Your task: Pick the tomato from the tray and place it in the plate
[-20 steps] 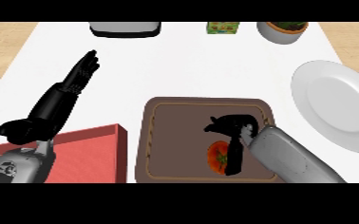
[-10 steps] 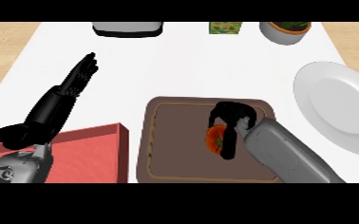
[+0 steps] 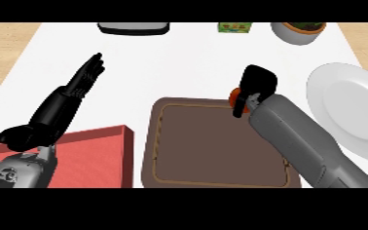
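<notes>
Head view, from the left edge across: my left hand (image 3: 64, 102) rests over the white counter (image 3: 179, 63), its black fingers stretched out straight and pointing up and away from me, holding nothing. Below it, at the lower left, lies a red rectangular tray with raised sides, and my grey left forearm covers its near corner. At the far edge of the counter, a little right of that hand, sits a pale grey rectangular container with a dark edge along its base.

Next comes the brown rectangular tray with a raised lip (image 3: 215, 148), just beside the red tray. Its inner floor is bare. Over its far right corner is my right hand (image 3: 255, 90), fingers curled round the small red tomato (image 3: 235, 96). Only a sliver of the tomato shows at the left side of my hand, at the tray's far rim and not resting on its floor. My grey right forearm runs from there down to the lower right, crossing the tray's right side.

Further back stands a small green box (image 3: 235, 27), then a grey round bowl with dark contents (image 3: 297, 31). At the right edge lies the white round plate (image 3: 345, 102), near my right hand but apart from it.
</notes>
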Motion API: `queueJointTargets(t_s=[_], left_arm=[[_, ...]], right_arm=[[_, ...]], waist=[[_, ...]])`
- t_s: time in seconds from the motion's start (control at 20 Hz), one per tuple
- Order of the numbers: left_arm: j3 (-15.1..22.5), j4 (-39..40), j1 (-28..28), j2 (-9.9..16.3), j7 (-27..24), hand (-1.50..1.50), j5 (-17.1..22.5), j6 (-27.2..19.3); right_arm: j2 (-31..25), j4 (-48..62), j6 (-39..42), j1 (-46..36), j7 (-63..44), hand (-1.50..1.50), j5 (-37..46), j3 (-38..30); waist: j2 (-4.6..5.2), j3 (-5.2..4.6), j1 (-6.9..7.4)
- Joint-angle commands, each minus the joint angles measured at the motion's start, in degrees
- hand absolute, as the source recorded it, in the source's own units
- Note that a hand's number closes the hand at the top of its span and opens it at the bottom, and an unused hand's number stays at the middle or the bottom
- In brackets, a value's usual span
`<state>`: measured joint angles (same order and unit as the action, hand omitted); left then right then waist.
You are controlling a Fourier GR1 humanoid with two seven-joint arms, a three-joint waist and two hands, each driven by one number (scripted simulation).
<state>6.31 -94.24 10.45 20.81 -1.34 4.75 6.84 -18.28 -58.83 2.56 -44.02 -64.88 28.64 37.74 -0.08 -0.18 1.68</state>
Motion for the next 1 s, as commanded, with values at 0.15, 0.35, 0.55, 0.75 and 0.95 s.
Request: queueJointTargets(t_s=[0.15, 0.35, 0.55, 0.75, 0.95], left_arm=[[0.2, 0.8, 0.4, -0.8, -0.1, 0.00, -1.1, -0.9], [0.2, 1.1, 0.7, -1.5, -0.6, 0.00, -0.4, -0.3], [0.1, -1.0, -1.2, -1.2, 0.5, 0.00, -1.4, -1.4], [-0.5, -2.2, -1.2, -1.2, 1.8, 0.00, -0.8, -1.4], [-1.2, -1.2, -3.2, -0.3, -0.8, 0.00, -1.3, -0.6]], right_arm=[[8.4, 5.6, -11.5, -9.4, -19.2, 1.50, 16.1, -0.1], [10.0, 9.1, -11.7, -13.8, -20.3, 1.50, 21.4, -3.7], [10.6, 11.9, -12.2, -15.5, -20.3, 1.50, 27.7, -7.3], [8.2, 13.2, -11.4, -15.5, -20.3, 1.50, 33.3, -10.2], [6.9, 11.2, -10.5, -13.4, -20.3, 1.50, 37.5, -12.4]], waist=[[-0.12, 0.05, -0.38], [-0.02, 0.06, -0.95], [-0.47, 0.07, -1.22], [-0.58, 0.12, -1.80], [-0.58, 0.12, -2.19]])
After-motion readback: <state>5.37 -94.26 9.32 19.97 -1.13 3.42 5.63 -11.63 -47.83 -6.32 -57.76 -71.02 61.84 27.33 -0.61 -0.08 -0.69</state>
